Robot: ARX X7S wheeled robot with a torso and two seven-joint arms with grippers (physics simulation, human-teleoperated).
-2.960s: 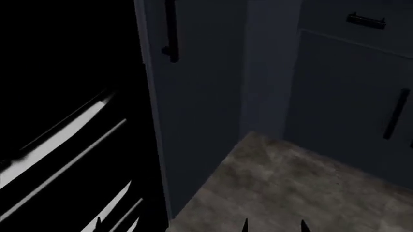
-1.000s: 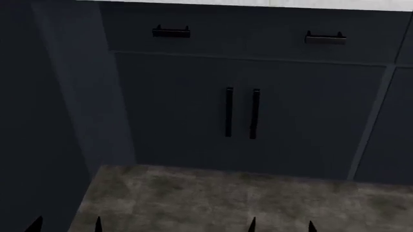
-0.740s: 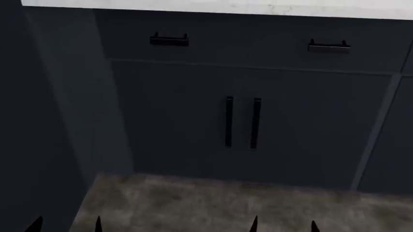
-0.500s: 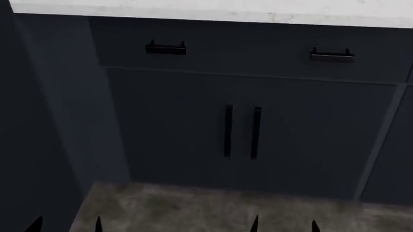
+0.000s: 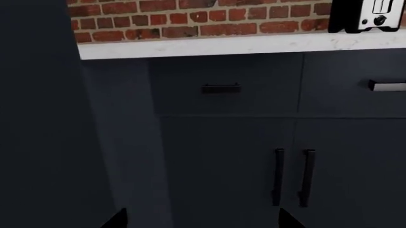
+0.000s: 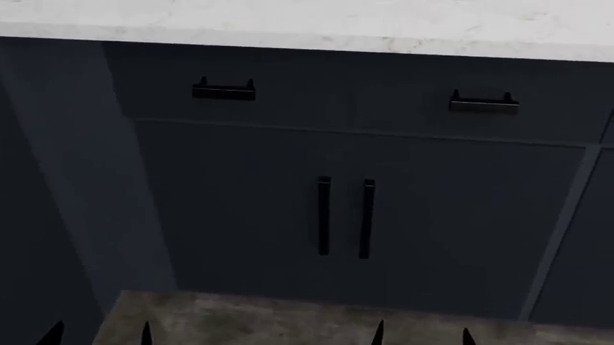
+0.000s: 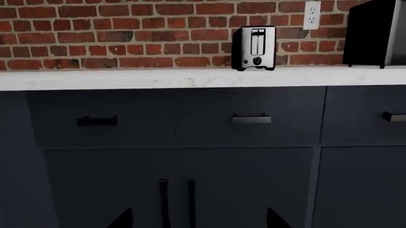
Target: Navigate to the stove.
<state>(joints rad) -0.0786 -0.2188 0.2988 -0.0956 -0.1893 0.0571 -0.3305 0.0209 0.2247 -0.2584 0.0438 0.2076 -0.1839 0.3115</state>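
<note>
The stove is out of view in every frame. Ahead of me are dark blue-grey cabinets [image 6: 384, 208] with short black handles, under a white countertop [image 6: 317, 25]. Only the dark fingertips of my left gripper [image 6: 99, 336] show at the bottom edge of the head view, wide apart and empty. My right gripper [image 6: 421, 336] shows the same way, open and empty. Each wrist view shows its own gripper, left [image 5: 199, 221] and right [image 7: 199, 219], with the tips spread and nothing between them, facing the cabinet doors.
A tall dark cabinet side [image 6: 39, 201] stands close at my left. A red brick wall [image 7: 127, 33] rises behind the counter, which holds a silver toaster [image 7: 255, 47] and a black appliance [image 7: 375, 33]. A strip of grey-brown floor [image 6: 269, 323] lies before the cabinets.
The head view has swung right, away from a glossy black front with bright streaks, onto the cabinets. Over the last second the cabinets slid down the view and more countertop shows. The grippers stay open.
</note>
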